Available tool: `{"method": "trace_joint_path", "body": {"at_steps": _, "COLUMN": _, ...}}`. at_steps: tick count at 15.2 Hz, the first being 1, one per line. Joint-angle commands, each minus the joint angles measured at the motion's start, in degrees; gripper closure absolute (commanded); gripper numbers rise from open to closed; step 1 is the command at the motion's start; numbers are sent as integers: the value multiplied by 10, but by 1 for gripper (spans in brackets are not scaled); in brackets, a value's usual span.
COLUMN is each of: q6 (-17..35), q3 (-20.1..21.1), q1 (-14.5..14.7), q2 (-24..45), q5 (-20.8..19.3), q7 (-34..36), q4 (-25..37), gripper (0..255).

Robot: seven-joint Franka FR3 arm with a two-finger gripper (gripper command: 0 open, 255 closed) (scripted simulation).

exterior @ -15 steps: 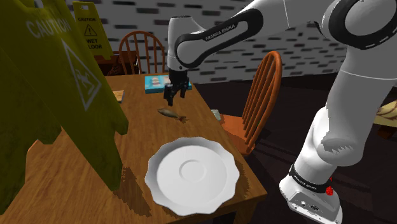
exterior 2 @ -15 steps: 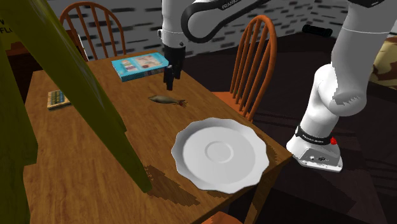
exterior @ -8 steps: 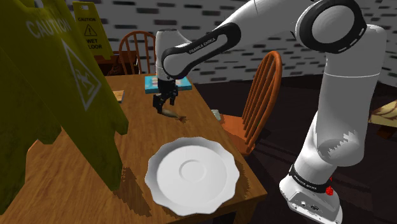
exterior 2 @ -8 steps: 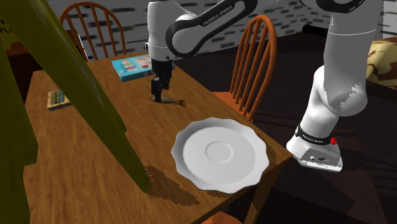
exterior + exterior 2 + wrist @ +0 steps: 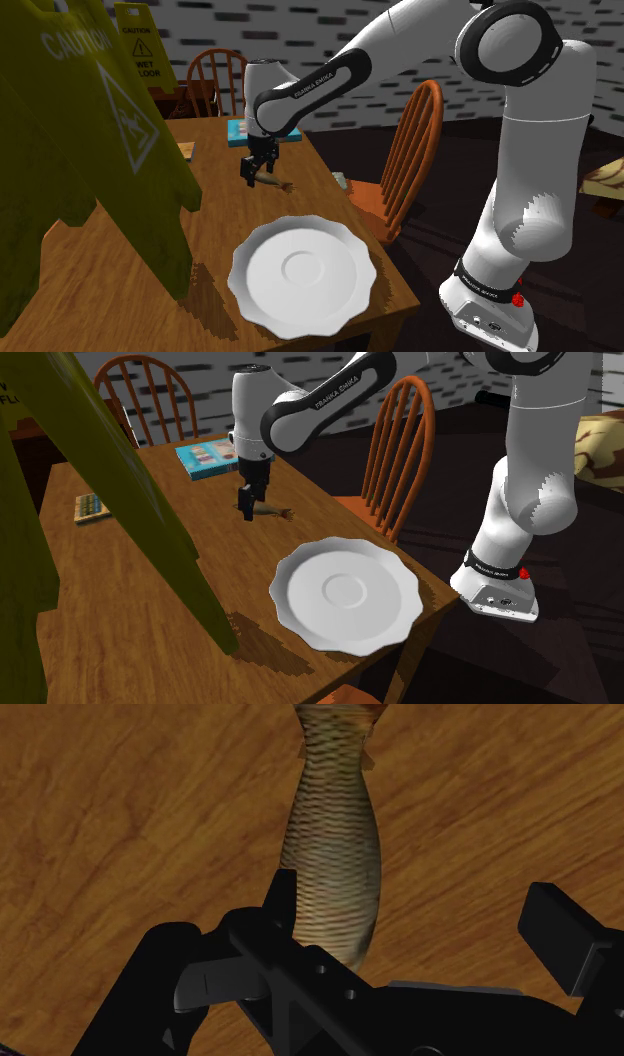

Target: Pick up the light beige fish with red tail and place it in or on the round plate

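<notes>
Black gripper [image 5: 420, 899] low over the wooden table [image 5: 120, 824], fingers [image 5: 560, 929] spread wide, nothing gripped, with the scaly tan fish [image 5: 330, 844] lying between them, hard by one finger, clear of the other.

Home dining area: wooden table [image 5: 220, 215] in the centre, spindle-back chairs [image 5: 415, 130] around it, grey brick wall [image 5: 220, 25] across the top, yellow wet-floor sign [image 5: 140, 45] upper left.
</notes>
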Motion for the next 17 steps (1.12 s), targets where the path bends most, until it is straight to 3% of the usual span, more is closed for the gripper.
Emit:
{"method": "trace_joint_path", "body": {"at_steps": 1, "q6": 1, "q3": 0, "q1": 0, "q2": 1, "q5": 0, "q7": 0, "q4": 0, "gripper": 0}}
{"method": "trace_joint_path", "body": {"at_steps": 4, "q6": 1, "q3": 0, "q1": 0, "q2": 0, "q5": 0, "q7": 0, "q4": 0, "gripper": 0}}
{"method": "trace_joint_path", "body": {"at_steps": 5, "q6": 1, "q3": 0, "q1": 0, "q2": 0, "q5": 0, "q7": 0, "q4": 0, "gripper": 255}}
{"method": "trace_joint_path", "body": {"at_steps": 14, "q6": 0, "q3": 0, "q1": 0, "q2": -3, "q5": 1, "q7": -1, "q4": 0, "gripper": 255}}
{"method": "trace_joint_path", "body": {"at_steps": 15, "q6": 0, "q3": 0, "q1": 0, "q2": -3, "q5": 1, "q7": -1, "q4": 0, "gripper": 0}}
{"method": "trace_joint_path", "body": {"at_steps": 17, "q6": -103, "q3": -4, "q1": -5, "q2": 49, "q5": -5, "q7": -25, "q4": 109, "gripper": 0}}
